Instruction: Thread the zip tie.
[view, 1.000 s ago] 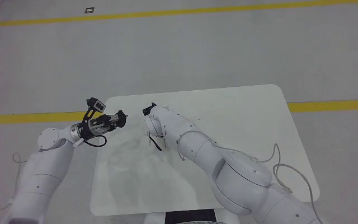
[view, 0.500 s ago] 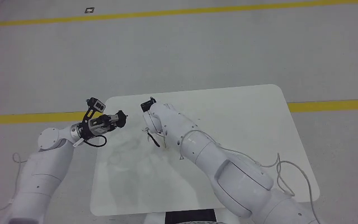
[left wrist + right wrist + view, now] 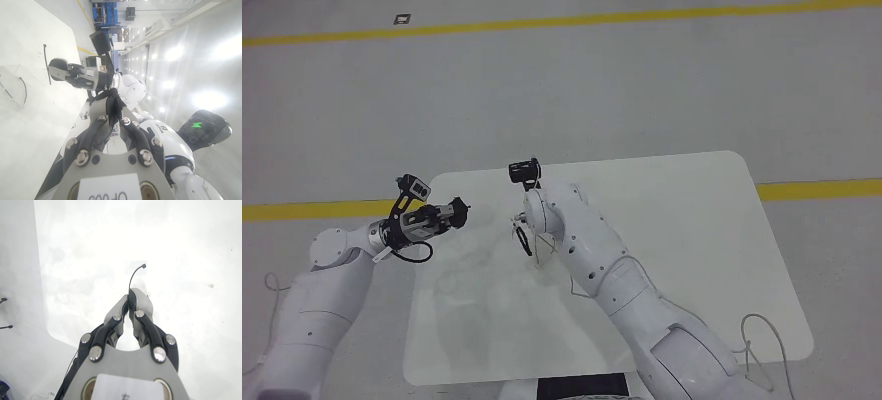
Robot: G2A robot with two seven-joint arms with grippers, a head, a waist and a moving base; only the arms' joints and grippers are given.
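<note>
A black zip tie point(image 3: 132, 276) sticks out from the tips of my right gripper point(image 3: 129, 297), which is shut on it; its square head curves up and away over the white table point(image 3: 170, 247). From above, the right gripper point(image 3: 528, 236) holds the zip tie point(image 3: 522, 246) over the table's left-middle. The left wrist view has the same zip tie point(image 3: 46, 60) hanging straight in the right gripper point(image 3: 49, 70). My left gripper point(image 3: 458, 211) hovers at the table's left edge, shut with nothing between its fingers point(image 3: 102, 103), a short way left of the right gripper.
A clear box point(image 3: 17, 75) with spare black zip ties point(image 3: 25, 89) rests on the table below the grippers. The white table point(image 3: 672, 220) is bare to the right. Yellow floor lines point(image 3: 822, 188) run past the table's edges.
The right wrist has turned and shifted slightly right with the zip tie still held. The left arm has stayed still.
</note>
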